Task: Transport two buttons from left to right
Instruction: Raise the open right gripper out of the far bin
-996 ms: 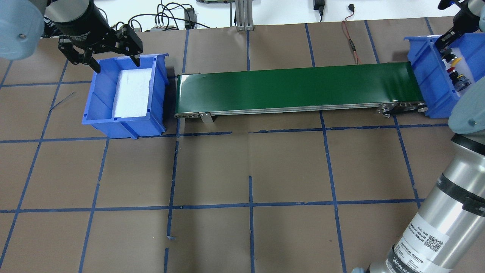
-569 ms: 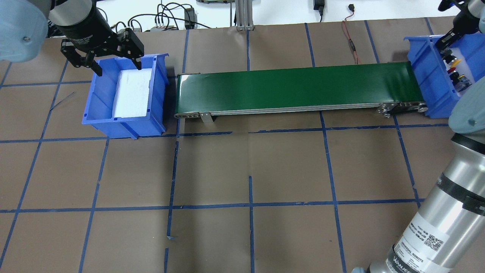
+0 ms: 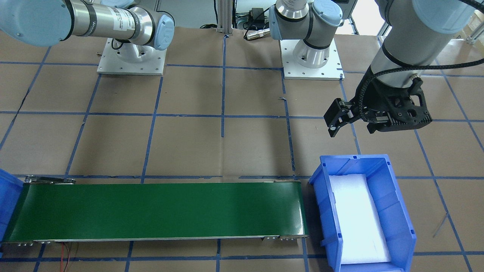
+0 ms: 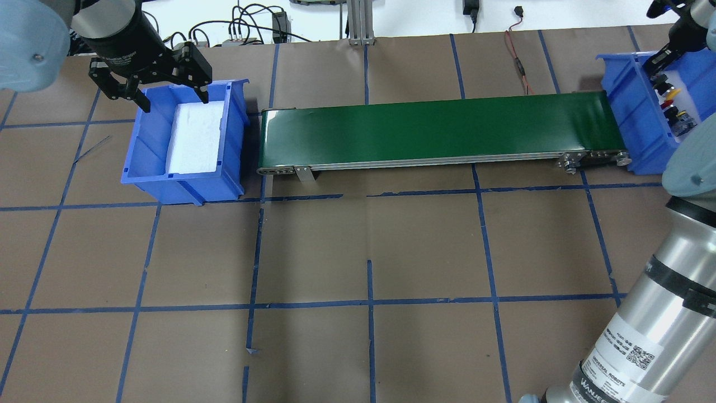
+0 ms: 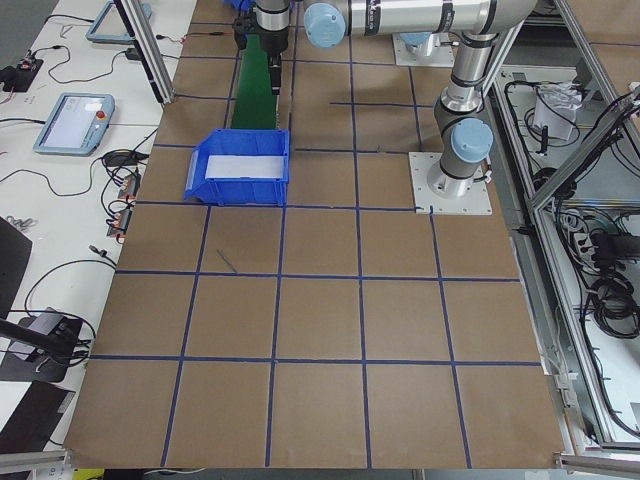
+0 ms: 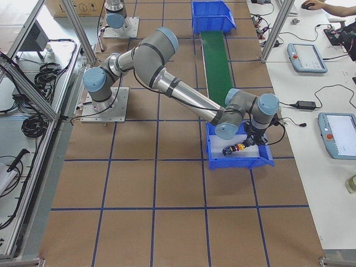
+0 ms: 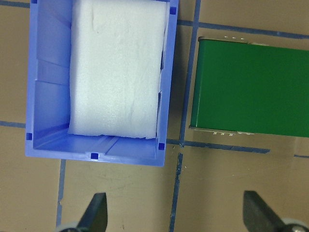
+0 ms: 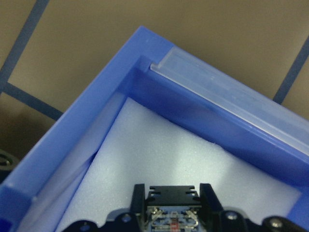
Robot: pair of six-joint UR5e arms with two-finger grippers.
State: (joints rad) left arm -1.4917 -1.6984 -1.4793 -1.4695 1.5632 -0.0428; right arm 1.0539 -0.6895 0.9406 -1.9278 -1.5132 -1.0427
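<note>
Two buttons lie in the right blue bin (image 4: 626, 101). A yellow cap (image 4: 675, 89) and a red cap (image 4: 665, 103) show there, and both show in the exterior right view (image 6: 237, 148). My right gripper (image 4: 655, 68) reaches into that bin. In the right wrist view it is shut on a button's contact block (image 8: 174, 210) just above white foam. My left gripper (image 4: 173, 99) is open and empty and hovers over the far end of the left blue bin (image 4: 145, 140). That bin holds only white foam (image 7: 116, 67).
A green conveyor belt (image 4: 436, 129) lies between the two bins and holds nothing. It also shows in the front-facing view (image 3: 151, 211). Brown paper with blue tape lines covers the table. Cables lie along the far edge.
My left gripper has stayed almost still over the left bin. My right gripper has barely moved.
</note>
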